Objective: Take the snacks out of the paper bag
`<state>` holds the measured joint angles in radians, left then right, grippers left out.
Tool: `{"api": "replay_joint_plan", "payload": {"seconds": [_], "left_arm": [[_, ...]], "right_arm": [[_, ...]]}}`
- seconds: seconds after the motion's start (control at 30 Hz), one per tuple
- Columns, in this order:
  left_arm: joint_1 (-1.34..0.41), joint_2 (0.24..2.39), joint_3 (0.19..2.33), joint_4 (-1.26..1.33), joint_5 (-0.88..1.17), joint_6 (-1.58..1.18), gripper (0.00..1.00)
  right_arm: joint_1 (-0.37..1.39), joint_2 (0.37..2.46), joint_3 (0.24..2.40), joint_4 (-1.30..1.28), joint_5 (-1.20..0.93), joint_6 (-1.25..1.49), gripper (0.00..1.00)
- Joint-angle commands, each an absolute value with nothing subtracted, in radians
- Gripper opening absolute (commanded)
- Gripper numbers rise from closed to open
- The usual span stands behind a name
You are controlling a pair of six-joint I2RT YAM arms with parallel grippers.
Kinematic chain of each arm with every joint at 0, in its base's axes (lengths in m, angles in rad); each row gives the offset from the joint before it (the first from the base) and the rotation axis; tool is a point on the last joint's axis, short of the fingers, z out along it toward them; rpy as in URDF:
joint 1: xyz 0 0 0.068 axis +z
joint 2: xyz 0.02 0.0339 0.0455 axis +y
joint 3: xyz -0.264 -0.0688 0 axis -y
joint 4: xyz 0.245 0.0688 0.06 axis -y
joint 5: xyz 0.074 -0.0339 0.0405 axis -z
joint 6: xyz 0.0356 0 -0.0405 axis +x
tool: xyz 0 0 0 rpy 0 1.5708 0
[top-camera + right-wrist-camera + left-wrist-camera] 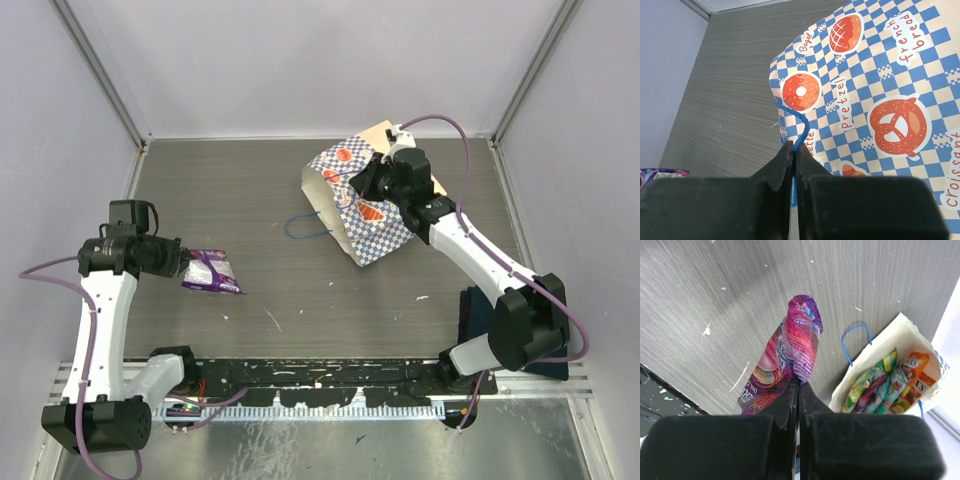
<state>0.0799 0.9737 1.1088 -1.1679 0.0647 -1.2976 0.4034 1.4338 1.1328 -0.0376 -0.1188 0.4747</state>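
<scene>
Grippers, overhead and wrist views. The left gripper has its jaws pressed together on one edge of a purple packet, which juts out crumpled beyond the fingertips. Whether the packet's free end touches the table cannot be told. This gripper stands at the near left of the table, well apart from the paper bag, which lies on its side at the far right with its mouth turned to the left.

The right gripper is closed to a narrow slit on a thin blue cord handle. The cord runs from between the fingertips up to the bag's rim. This gripper sits over the bag's upper, checkered face, which is printed with a bagel, a pretzel and other breads.

The second handle lies looped on the table just left of the mouth. Inside the bag, several snacks in green, teal, orange and red are packed side by side.
</scene>
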Motion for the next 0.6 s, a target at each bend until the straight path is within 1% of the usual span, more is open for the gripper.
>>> {"api": "replay_joint_plan", "payload": {"seconds": [0.0, 0.2, 0.57], "left_arm": [[0.081, 0.958, 1.123, -1.208, -0.021, -1.337, 0.00], [0.081, 0.990, 1.111, -1.209, -0.085, -1.344, 0.00], [0.082, 1.027, 1.154, -1.226, -0.227, -1.332, 0.00]], "right_arm": [[0.397, 1.371, 1.132, 0.020, -0.076, 0.486, 0.01], [0.399, 1.368, 1.130, 0.017, -0.060, 0.479, 0.01], [0.397, 1.365, 1.125, 0.015, -0.036, 0.472, 0.01]]}}
